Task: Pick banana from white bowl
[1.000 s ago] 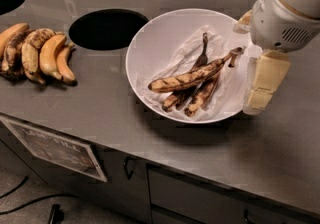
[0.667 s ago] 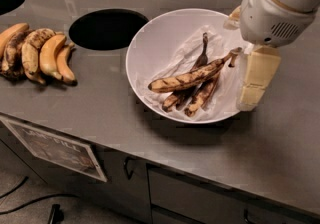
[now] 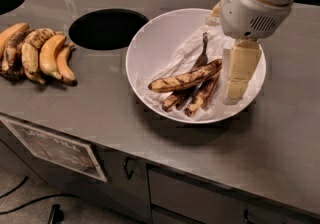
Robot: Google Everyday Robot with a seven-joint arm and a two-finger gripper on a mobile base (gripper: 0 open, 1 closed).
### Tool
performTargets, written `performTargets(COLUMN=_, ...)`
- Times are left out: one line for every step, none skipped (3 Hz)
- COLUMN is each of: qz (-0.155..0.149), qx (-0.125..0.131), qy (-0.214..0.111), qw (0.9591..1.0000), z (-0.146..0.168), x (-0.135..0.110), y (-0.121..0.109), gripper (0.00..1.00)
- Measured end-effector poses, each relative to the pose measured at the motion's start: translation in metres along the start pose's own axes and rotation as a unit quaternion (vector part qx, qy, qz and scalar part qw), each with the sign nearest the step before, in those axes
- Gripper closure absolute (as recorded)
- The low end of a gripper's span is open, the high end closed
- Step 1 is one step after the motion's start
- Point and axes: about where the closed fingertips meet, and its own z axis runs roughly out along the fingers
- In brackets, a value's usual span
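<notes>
Grey metal tabletop (image 3: 90, 113): open strip along the front of the large glossy white bowl (image 3: 137, 48) and to its right.
Bowl interior, left and rear: only crumpled white paper (image 3: 175, 50), reachable from above.
Bowl centre: long streaked dull-yellow banana (image 3: 185, 78) lying on darker, nearly black bananas (image 3: 197, 97); its left end is uncovered.
Bowl, right side: taken up by the cream-coloured tool (image 3: 235, 93), hanging just beside the banana's right end.
Left of bowl: round dark opening (image 3: 107, 29), then a plump yellow-orange banana bunch (image 3: 37, 55), well apart.
</notes>
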Motion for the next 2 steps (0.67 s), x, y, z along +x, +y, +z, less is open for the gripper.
performTargets(qz=-0.008, qx=-0.003, qy=-0.004, qw=1.0, z=0.0094, x=-0.0053, y=-0.0048, gripper=0.0)
performTargets(qz=-0.011, qx=-0.008, qy=-0.008, qw=0.9999, z=0.0182, x=-0.0073, y=-0.0084, gripper=0.02)
